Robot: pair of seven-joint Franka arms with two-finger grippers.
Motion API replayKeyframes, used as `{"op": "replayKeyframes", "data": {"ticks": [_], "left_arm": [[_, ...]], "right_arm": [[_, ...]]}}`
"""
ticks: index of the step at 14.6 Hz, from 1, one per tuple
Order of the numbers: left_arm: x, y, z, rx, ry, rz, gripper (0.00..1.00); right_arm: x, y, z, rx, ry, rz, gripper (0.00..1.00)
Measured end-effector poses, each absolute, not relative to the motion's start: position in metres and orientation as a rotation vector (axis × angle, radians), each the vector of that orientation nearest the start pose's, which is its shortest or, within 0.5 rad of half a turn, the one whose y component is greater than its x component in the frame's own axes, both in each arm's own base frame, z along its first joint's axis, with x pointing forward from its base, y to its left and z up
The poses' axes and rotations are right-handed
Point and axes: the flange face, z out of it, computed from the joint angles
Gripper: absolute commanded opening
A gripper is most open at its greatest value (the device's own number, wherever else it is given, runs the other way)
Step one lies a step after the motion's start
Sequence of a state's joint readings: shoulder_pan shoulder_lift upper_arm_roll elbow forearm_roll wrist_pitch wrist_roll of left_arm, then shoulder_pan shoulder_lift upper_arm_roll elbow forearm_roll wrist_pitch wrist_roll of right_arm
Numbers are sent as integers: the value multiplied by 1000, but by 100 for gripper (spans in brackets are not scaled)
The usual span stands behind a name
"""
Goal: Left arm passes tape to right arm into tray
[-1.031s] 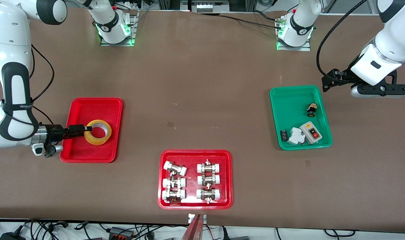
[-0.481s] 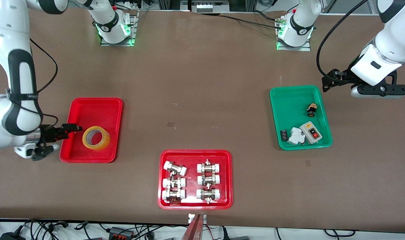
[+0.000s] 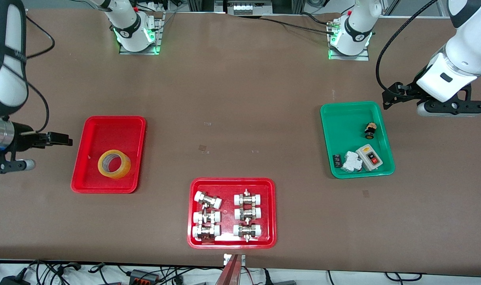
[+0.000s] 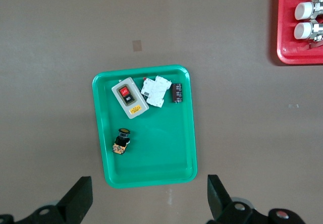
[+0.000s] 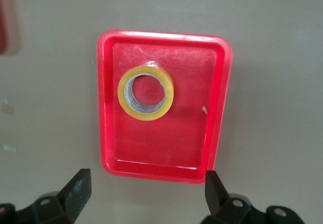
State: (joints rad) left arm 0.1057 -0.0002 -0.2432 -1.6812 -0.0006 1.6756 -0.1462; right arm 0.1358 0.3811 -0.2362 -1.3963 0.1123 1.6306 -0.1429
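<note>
a roll of translucent yellow tape (image 3: pixel 114 164) with a pale inner core lies flat, hole facing up, inside a plain red rectangular tray (image 3: pixel 126 126) with rounded corners, toward the tray's six o'clock edge in the front view.

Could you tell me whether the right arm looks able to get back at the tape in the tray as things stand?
Probably yes. The tape lies flat in the tray, alone and uncovered. The right gripper is open, just off the tray's edge at the right arm's end of the table, with nothing between them. The left gripper waits by the green tray.
</note>
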Motion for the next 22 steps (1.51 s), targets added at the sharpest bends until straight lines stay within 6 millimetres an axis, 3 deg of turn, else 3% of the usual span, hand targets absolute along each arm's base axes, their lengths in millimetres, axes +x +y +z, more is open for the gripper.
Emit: {"op": "replayKeyframes", "data": {"ticks": [3, 8, 15, 19, 22], "left_arm": [[555, -77, 581, -3141, -14, 9, 100], [555, -77, 581, -3141, -14, 9, 100], [555, -77, 581, -3141, -14, 9, 100], [555, -77, 581, -3141, -14, 9, 100], [555, -77, 581, -3141, -14, 9, 100]], "right_arm": [[644, -3, 530, -3112, -45, 118, 100], [635, -12, 581, -3111, 10, -14, 100], [635, -37, 591, -3098, 53, -85, 100], [632, -36, 593, -3128, 33, -115, 100], [614, -36, 587, -3145, 24, -149, 100]]}}
